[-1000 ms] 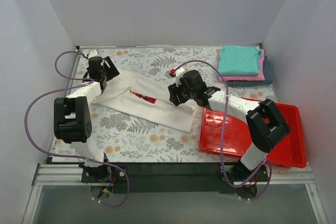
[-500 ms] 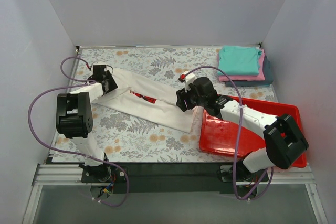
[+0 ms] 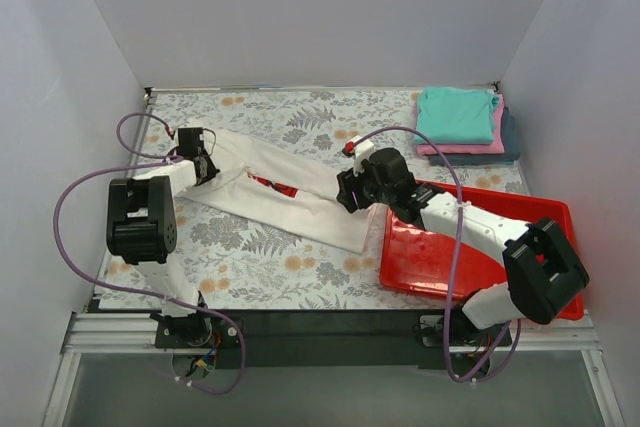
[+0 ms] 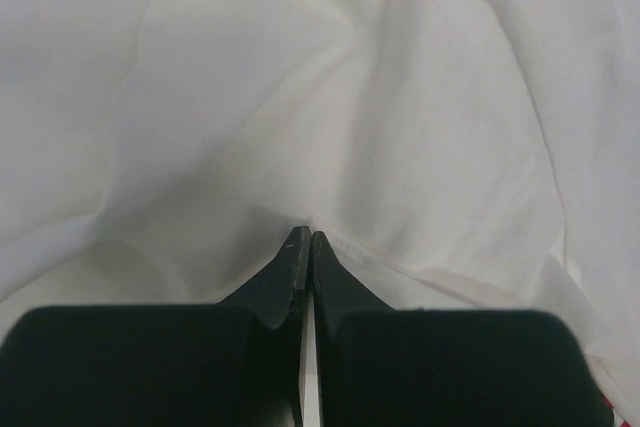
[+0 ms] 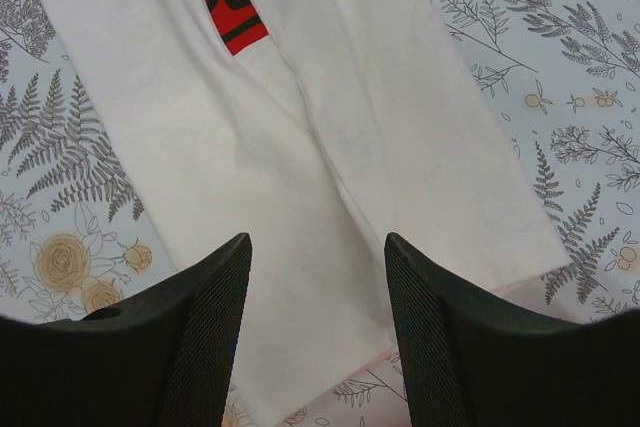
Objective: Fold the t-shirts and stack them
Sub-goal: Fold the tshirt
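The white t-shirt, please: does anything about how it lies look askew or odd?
Yes: the white t-shirt lies as a long strip slanted across the table, wrinkled near the left pincer, unlike the squared stack at the far right.

The table [image 3: 260,262] carried a white t-shirt [image 3: 300,209] under the right gripper [image 3: 347,192], a red tray [image 3: 420,257] beside, folded t-shirts [image 3: 460,117] beyond.

The white t-shirt [image 3: 300,197] lies diagonally across the middle of the surface [image 3: 260,262], leaving bare strips at the near left and the far middle. The red tray [image 3: 430,265] fills the near right, and the right arm [image 3: 470,222] crosses its left rim. A stack of folded tees [image 3: 458,119] blocks the far right corner. Walls [image 3: 300,17] close three sides.
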Controlling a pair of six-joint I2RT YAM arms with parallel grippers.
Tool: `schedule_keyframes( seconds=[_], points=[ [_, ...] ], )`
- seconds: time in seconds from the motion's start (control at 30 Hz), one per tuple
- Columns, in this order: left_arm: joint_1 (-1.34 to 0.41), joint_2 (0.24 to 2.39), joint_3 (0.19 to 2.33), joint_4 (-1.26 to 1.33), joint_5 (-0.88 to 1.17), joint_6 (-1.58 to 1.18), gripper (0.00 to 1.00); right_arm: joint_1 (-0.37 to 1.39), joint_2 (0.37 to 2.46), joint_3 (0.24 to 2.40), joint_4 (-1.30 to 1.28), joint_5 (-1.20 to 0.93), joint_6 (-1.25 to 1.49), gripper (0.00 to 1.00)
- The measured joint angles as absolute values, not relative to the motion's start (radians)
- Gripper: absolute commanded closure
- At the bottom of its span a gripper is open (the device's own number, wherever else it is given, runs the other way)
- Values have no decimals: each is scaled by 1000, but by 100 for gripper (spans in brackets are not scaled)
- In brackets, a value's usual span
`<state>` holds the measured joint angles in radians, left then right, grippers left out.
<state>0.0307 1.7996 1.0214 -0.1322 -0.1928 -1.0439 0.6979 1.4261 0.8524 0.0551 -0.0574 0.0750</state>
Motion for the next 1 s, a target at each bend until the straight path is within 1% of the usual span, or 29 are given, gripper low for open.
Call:
schedule_keyframes(
  seconds=[0.17, 0.47, 0.63, 0.67, 0.7, 0.73, 0.77, 0.83, 0.93, 1.0],
  points=[
    [29, 1733, 947, -115, -183, -1056, 100, 698, 1417, 852, 56, -54, 75, 49],
    [-37, 1438, 731, -74, -158, -1087, 100, 698, 1416, 852, 56, -59, 75, 49],
    [-43, 1367, 686, -67, -158, -1113, 99, 698, 1416, 852, 56, -68, 75, 49],
    [-43, 1367, 678, -68, -161, -1118, 96, 698, 1416, 852, 56, -71, 75, 49],
    [-43, 1367, 667, -71, -165, -1126, 89, 698, 1416, 852, 56, -72, 75, 49],
    [-43, 1367, 655, -78, -168, -1132, 75, 698, 1417, 852, 56, -72, 75, 49],
    [-43, 1366, 643, -85, -170, -1139, 68, 698, 1417, 852, 56, -72, 75, 49],
    [-44, 1359, 621, -105, -174, -1155, 57, 698, 1423, 852, 56, -71, 75, 49],
    [-51, 1317, 585, -124, -175, -1178, 50, 698, 1439, 852, 56, -70, 75, 49],
    [-59, 1277, 572, -129, -175, -1187, 48, 698, 1451, 852, 56, -64, 75, 49]
  ],
)
